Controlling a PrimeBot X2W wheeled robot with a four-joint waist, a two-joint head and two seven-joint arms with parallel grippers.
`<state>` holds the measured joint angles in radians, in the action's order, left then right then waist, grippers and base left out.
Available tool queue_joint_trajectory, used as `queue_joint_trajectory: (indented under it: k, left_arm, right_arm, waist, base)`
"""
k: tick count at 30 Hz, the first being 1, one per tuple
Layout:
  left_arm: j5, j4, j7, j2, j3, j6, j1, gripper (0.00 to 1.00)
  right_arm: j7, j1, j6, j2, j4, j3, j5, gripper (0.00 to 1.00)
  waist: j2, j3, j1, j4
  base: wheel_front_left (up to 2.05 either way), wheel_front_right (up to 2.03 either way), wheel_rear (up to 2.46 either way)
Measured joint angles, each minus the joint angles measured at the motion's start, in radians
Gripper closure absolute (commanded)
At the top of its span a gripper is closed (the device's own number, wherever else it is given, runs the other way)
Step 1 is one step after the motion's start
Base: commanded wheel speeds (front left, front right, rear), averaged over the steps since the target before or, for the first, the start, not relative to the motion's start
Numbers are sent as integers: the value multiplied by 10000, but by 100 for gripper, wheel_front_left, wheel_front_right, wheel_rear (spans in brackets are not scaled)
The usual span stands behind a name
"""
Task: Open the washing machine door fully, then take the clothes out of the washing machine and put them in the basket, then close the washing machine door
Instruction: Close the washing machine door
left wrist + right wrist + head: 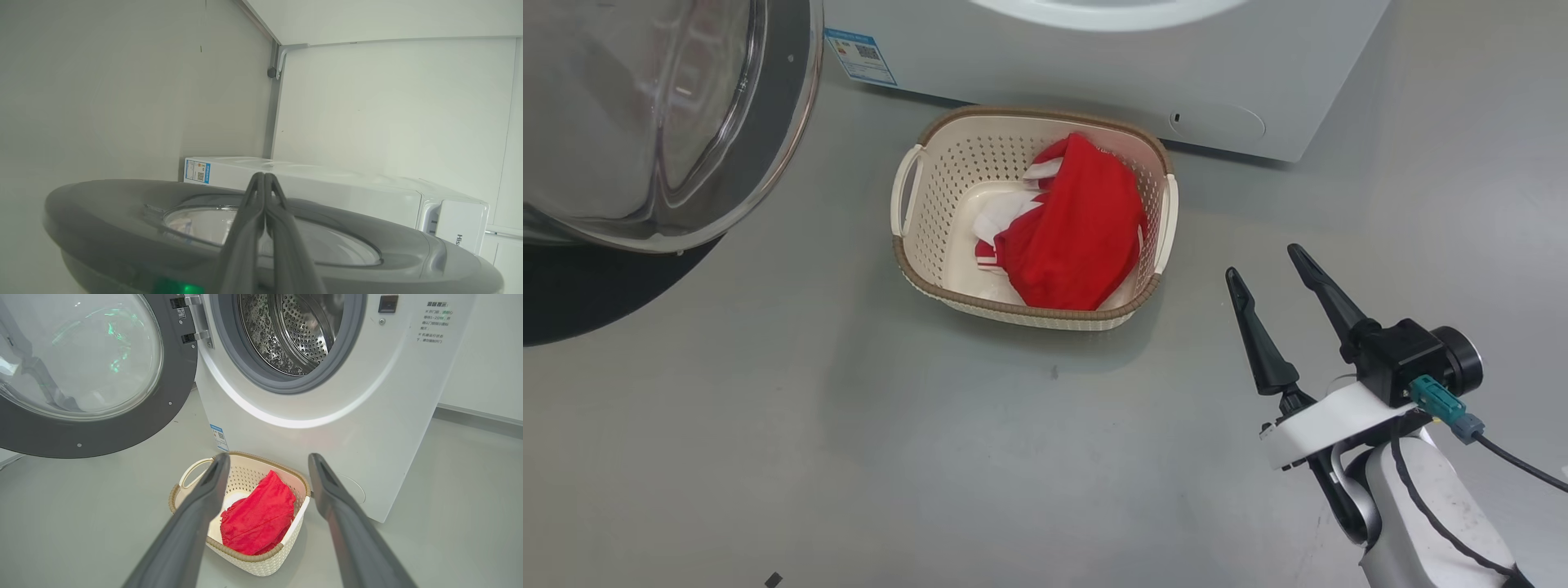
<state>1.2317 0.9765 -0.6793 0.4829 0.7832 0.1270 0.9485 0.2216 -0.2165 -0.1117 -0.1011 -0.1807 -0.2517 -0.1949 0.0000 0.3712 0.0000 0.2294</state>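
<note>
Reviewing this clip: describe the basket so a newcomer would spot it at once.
Start at the big white washing machine with its round door standing open. On the grey floor right in front of it sits the basket: cream perforated plastic with a brown woven-look rim, the one thing holding red clothes.

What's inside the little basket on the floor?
Red clothes with white stripes lie bunched up in the basket. A bare patch of the basket's cream bottom shows beside them. Anything lying under the pile is covered, so I can't tell what's there.
</note>
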Motion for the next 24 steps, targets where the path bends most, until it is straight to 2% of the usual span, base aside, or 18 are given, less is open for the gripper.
queue_joint_trajectory:
  k: [4, 10, 16, 24]
  left_arm:
    - [0, 44, -589, -29, -196, 0, -1, 100]
    - [63, -58, -2015, -579, -727, -217, -25, 100]
    - [276, -244, -3196, -955, -1070, -786, -298, 100]
    - [431, -529, -4219, -1674, -1419, -1160, -846, 100]
  right_arm:
    - [48, 6, 0, 50, -63, -13, -61, 0]
    - [58, 27, 4, 75, -163, -21, -73, 0]
    - [132, 102, 12, 104, -244, -17, -165, 0]
    - [176, 256, 12, 148, -372, -21, -180, 0]
  waist:
    - [0, -153, 0, 31]
    - [0, -407, 0, 123]
    - [0, -624, 0, 196]
    - [0, -953, 0, 335]
  base:
    - [0, 0, 0]
    - [0, 0, 0]
    - [0, 0, 0]
    - [0, 0, 0]
